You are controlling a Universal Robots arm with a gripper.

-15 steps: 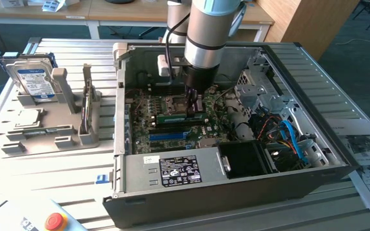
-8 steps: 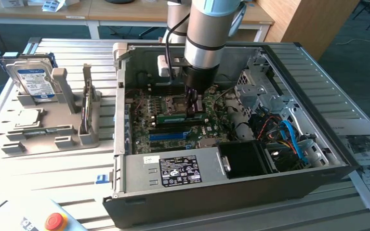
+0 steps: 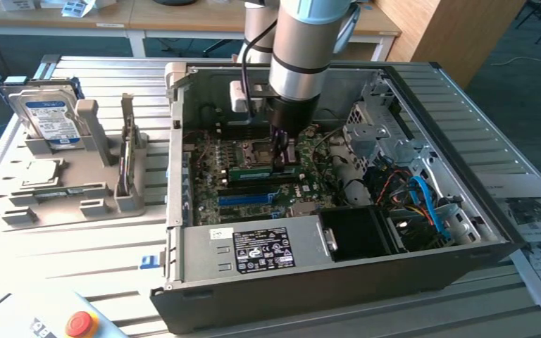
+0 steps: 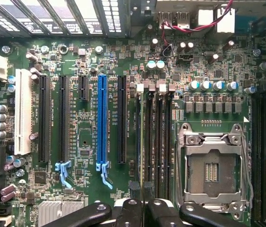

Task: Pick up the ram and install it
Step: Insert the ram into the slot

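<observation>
My pincer [image 3: 286,163] down inside open computer case [image 3: 346,282], over motherboard [image 3: 209,190]. Jaws closed on ram [image 3: 254,171]: thin green stick, lying along memory slots [image 4: 154,137], just near side of empty processor socket [image 3: 256,149]. Cannot tell whether ram is seated in slot. Wrist view: my fingers [image 4: 129,210] pressed together above those slots, between blue slot [image 4: 102,118] and socket. Hard drive [image 3: 50,116] upright in grey holder [image 3: 64,204], well apart, at the exterior view's left.
</observation>
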